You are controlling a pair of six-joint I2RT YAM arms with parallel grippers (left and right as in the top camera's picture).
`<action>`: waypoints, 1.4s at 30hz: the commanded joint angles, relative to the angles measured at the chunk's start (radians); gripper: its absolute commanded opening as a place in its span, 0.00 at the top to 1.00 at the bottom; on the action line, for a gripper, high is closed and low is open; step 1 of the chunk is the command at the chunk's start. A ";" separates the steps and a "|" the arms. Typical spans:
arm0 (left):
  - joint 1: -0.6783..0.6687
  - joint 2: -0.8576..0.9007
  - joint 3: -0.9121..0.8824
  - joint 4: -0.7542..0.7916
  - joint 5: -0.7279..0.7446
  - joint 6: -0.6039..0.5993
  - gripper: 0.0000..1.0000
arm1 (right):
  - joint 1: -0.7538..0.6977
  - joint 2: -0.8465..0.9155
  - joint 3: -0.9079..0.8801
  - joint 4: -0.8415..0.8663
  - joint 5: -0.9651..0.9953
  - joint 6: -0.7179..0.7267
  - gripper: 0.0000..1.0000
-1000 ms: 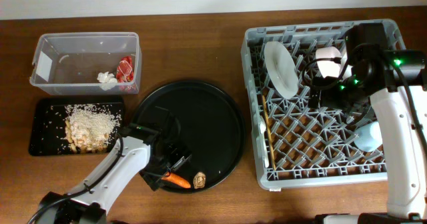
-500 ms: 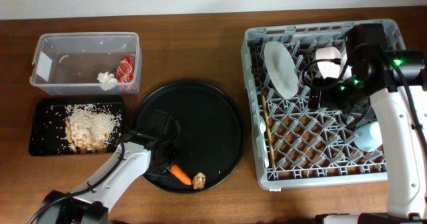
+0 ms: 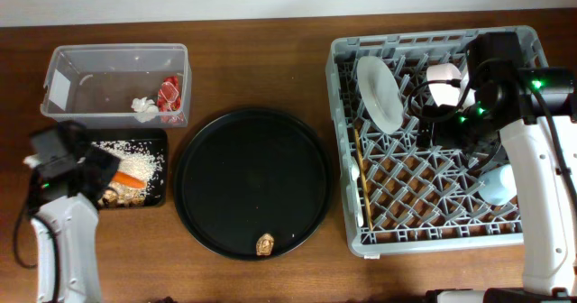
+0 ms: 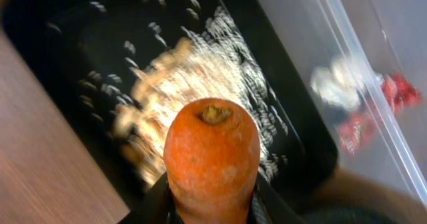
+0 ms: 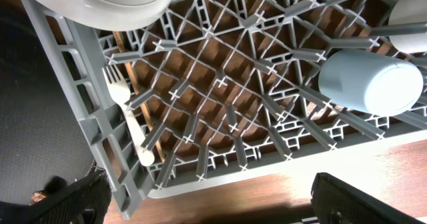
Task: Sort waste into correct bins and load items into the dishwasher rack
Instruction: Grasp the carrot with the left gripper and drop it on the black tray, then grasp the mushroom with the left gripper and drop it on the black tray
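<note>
Small orange carrot (image 3: 127,180), clamped stem end outward between the closed fingers of the left gripper (image 3: 110,179), over the shallow black rectangular tray (image 3: 61,150). White rice (image 3: 146,159) and brownish food scraps (image 3: 112,196) lie in the tray beneath it; whether the carrot touches them cannot be told. At 12 o'clock from this tray stands the clear plastic rectangular tub (image 3: 117,49), with a crumpled white tissue (image 3: 141,105) and a red shiny wrapper (image 3: 169,94) at its 4 o'clock corner. The large round black tray (image 3: 251,168) carries one brown scrap (image 3: 265,244) at 6 o'clock. The large square grey plastic rack (image 3: 442,241) holds a white round plate (image 3: 379,91) at 11 o'clock, a thin wooden chopstick (image 3: 361,177) and a white plastic fork (image 5: 125,111) at 8 o'clock, a white cup (image 3: 444,82) at 12 o'clock and a light-blue cup (image 3: 500,184) at 4 o'clock. The right gripper (image 5: 213,201) hangs over the rack, its fingers spread wide and empty.
</note>
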State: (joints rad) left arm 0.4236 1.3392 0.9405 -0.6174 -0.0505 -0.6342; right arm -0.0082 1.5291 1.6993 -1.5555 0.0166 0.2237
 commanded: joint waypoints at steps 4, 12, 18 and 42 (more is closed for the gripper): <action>0.109 0.195 0.016 0.092 -0.106 0.022 0.80 | -0.006 0.005 -0.006 0.000 -0.005 -0.010 0.01; 0.109 0.313 0.040 0.106 -0.051 0.051 0.13 | -0.006 0.005 -0.006 0.000 -0.005 -0.010 0.01; -0.174 0.187 0.238 -0.275 0.079 0.133 0.01 | -0.006 0.005 -0.006 0.000 -0.006 -0.010 0.01; -1.051 0.385 0.047 -0.370 0.128 0.169 0.87 | -0.006 0.005 -0.006 -0.012 -0.005 -0.011 0.01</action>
State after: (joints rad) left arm -0.6716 1.7149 0.9436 -0.9466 0.1009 -0.4675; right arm -0.0082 1.5311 1.6981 -1.5658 0.0162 0.2237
